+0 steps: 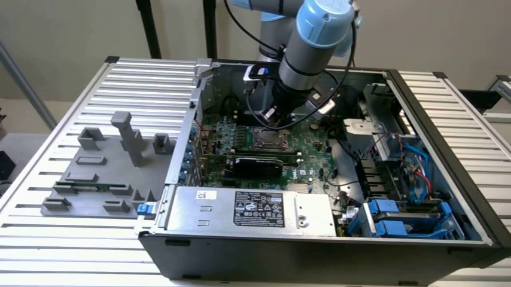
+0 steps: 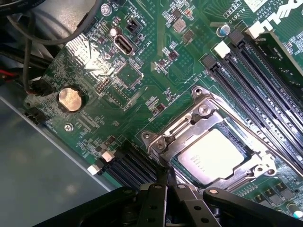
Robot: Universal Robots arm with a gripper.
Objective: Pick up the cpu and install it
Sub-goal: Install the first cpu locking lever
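Black gripper [image 2: 166, 182] fingers, nearest the wrist camera, are pressed together and hold nothing; their tips stand at the socket frame's [image 2: 199, 111] edge. Cpu [image 2: 217, 155]: pale silver square top, darker rim, seated flat inside that metal frame on the green motherboard [image 2: 94, 66]. Coin cell [image 2: 70, 99] sits toward 9 o'clock of the cpu. Open computer case [image 1: 319, 251] rests on a slatted metal table [image 1: 56, 119].

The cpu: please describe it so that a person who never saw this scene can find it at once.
Look into the open computer case and find the green motherboard. Near its middle sits a socket with a metal frame, and the cpu lies inside that frame. Unlike the dark memory slots beside it, it is a flat square with a pale silver top.
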